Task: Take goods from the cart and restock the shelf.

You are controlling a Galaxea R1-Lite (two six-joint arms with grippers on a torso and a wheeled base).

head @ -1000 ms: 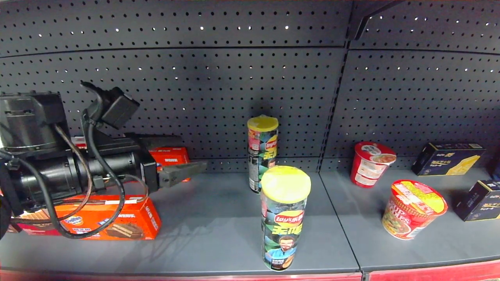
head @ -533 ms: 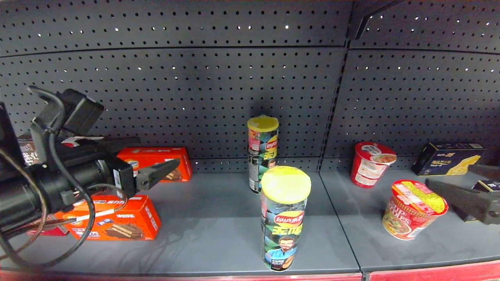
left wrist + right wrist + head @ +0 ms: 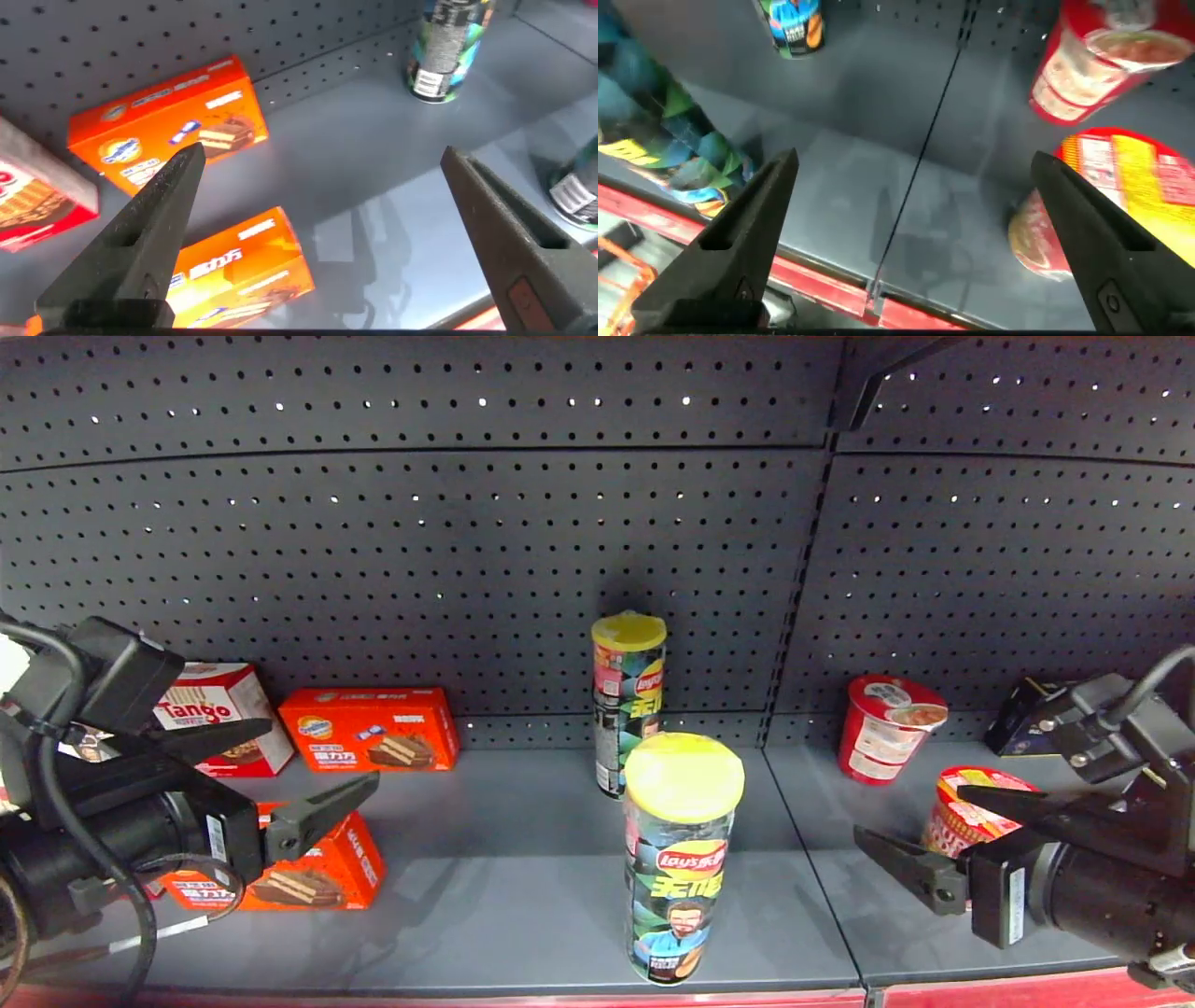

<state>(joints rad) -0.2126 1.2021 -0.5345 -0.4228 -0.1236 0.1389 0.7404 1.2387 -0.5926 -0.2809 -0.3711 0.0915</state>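
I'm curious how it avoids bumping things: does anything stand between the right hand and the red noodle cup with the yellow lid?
Nothing visible. The open right hand is close in front of the red noodle cup with the yellow lid; only bare grey shelf lies between.

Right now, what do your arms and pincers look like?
Both arms are black cylinders with small white labels, boxy black cameras on top and looping black cables. The left pincer and right pincer have dark grey, tapered, wedge-shaped fingers.
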